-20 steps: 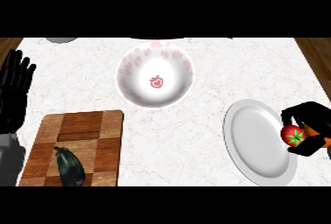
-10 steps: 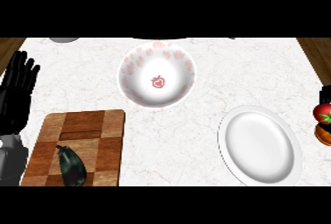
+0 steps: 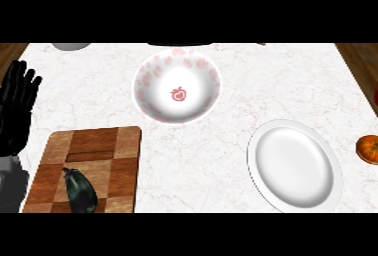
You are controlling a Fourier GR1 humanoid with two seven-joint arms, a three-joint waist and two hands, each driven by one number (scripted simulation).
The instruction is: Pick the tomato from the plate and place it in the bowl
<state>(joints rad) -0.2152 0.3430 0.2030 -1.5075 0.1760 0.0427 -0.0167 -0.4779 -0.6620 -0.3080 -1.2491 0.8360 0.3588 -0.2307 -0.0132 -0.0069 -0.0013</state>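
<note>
The left hand [image 3: 18,107] rests at 9 o'clock, its fingers straight and wide. The bowl [image 3: 177,90] is at 12 o'clock and the plate [image 3: 295,165] at 4 o'clock. The tomato [image 3: 376,97] is perhaps the red sliver at 3 o'clock, but I cannot tell.

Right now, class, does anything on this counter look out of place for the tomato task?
Yes. The plate is bare and the bowl holds no tomato. Only a round orange thing and a red sliver show, cut off at the view's right edge beyond the plate; I cannot tell whether the sliver is the tomato.

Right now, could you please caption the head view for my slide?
Empty white plate, patterned bowl, dark vegetable on a wooden board, left hand resting open.
</note>
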